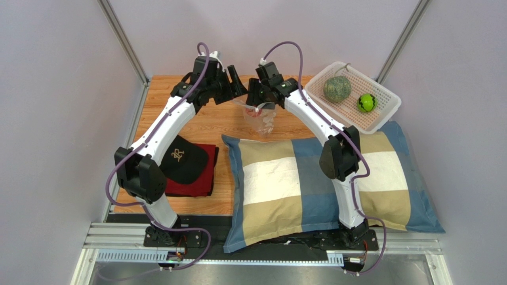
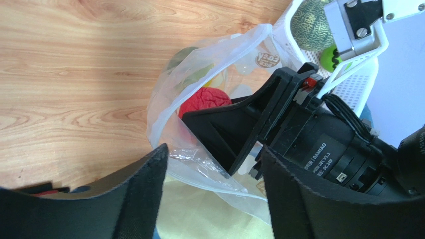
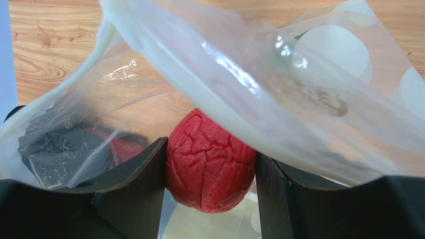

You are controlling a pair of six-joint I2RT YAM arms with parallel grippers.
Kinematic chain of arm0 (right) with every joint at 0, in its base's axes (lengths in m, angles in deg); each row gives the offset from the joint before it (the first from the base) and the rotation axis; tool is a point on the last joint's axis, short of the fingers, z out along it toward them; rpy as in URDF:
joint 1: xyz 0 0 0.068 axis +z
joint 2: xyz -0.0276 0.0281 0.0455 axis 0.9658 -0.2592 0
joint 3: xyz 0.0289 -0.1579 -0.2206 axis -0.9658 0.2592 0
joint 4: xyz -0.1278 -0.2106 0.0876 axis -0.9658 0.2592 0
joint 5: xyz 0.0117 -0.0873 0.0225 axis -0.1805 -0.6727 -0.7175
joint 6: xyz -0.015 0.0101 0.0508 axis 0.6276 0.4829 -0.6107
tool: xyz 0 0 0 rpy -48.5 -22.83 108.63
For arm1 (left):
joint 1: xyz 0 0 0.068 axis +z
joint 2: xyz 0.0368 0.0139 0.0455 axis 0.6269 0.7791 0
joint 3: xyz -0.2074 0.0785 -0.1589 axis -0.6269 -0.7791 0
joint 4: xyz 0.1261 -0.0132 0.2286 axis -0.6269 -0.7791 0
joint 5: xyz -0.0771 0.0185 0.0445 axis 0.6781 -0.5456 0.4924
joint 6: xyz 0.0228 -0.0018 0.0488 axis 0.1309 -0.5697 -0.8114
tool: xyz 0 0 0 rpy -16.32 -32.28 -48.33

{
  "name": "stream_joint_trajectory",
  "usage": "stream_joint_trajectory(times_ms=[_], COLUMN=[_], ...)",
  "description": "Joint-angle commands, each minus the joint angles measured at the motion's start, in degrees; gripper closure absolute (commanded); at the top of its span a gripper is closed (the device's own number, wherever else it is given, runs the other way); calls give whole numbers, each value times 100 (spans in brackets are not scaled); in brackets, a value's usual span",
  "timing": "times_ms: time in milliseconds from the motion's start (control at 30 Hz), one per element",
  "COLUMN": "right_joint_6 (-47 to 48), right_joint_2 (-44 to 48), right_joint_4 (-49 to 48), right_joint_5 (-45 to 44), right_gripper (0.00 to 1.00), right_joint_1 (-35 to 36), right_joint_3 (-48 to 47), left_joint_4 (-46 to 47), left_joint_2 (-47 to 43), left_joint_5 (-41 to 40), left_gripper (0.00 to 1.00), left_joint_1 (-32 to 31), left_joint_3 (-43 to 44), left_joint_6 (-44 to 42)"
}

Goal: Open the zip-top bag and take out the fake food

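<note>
Zip-top bag: small clear crinkly plastic pouch, pale round dots, mouth open, at far middle of wooden table, just beyond checked fabric pillow. We see right gripper reaching inside it, black fingers pressed against both sides of red round wrinkled matte fruit. Left gripper just beside, fingers spread wide, thin film lying between them, not pinched. Grey-green netted melon ball and bright green ball sit in white perforated plastic basket.

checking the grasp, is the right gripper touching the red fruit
Touching. The right wrist view shows the red fruit wedged between the fingers of the right gripper, no gap either side.
</note>
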Motion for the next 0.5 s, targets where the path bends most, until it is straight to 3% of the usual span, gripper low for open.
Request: stream_joint_trajectory(times_ms=[0,100,233,333,467], right_joint_6=[34,16,7,16,7], right_joint_2=[333,298,281,263,289], right_joint_4=[-335,-362,-344,-318,-344], right_joint_5=[44,53,62,62,62], right_gripper=[100,100,100,100,100], right_joint_1=[14,23,23,14,14], right_joint_3=[-19,-37,-46,-37,42], left_joint_4=[-182,-928,-904,-1429,-676], left_joint_2=[-420,-209,-296,-322,-464], left_joint_5=[-346,-548,-627,-732,-575], left_gripper=[23,22,21,20,20], left_joint_1=[-7,11,11,64,134], left_joint_3=[10,370,319,608,196], left_joint_6=[-99,85,121,252,191])
